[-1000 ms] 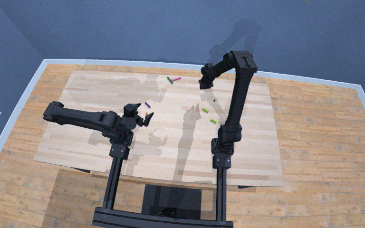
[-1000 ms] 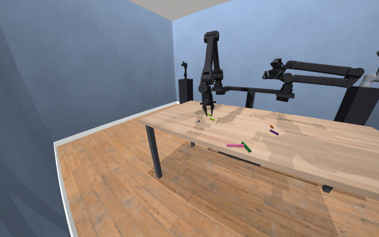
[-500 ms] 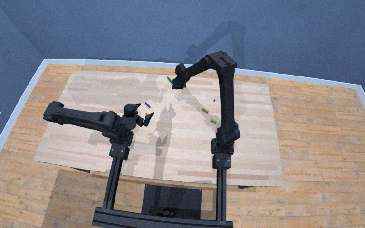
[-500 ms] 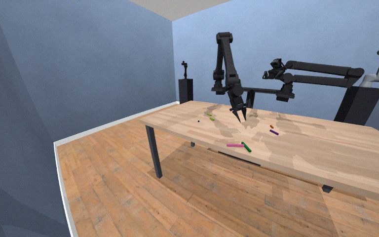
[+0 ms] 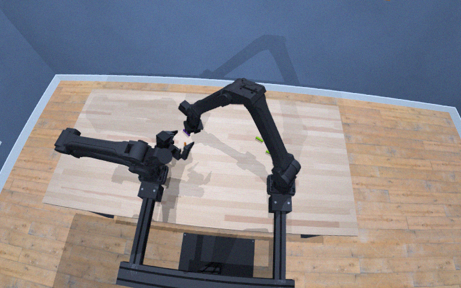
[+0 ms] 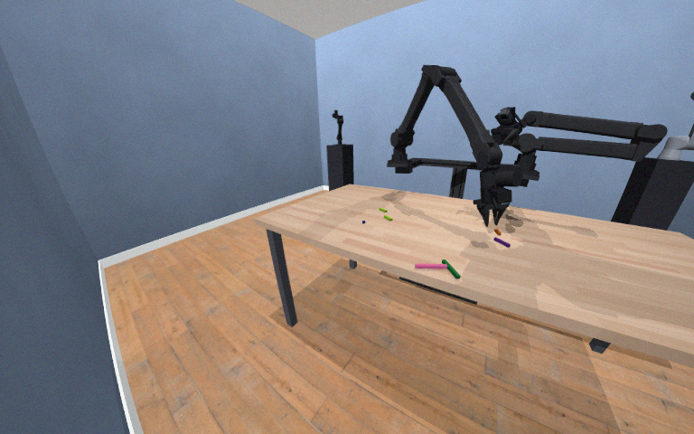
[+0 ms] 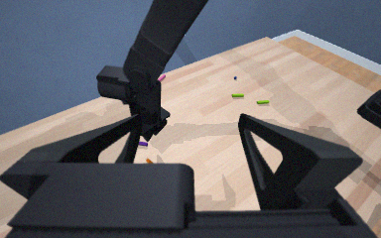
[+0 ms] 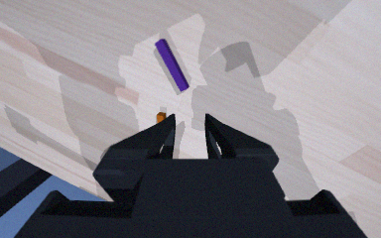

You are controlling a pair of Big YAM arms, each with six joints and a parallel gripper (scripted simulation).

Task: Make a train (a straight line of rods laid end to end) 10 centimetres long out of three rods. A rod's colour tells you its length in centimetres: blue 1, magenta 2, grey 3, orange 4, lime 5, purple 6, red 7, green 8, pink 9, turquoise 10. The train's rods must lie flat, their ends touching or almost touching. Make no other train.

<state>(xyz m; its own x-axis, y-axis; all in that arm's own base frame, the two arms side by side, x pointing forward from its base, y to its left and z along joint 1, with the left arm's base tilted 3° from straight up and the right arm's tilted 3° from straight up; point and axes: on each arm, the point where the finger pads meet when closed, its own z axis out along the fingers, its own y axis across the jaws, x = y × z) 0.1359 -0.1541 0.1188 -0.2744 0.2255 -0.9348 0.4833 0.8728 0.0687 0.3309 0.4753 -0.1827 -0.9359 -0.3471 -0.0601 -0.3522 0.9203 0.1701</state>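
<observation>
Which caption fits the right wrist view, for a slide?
Right gripper, partly open with nothing between its fingertips, above the table; purple rod ahead, orange rod beside one finger.
</observation>
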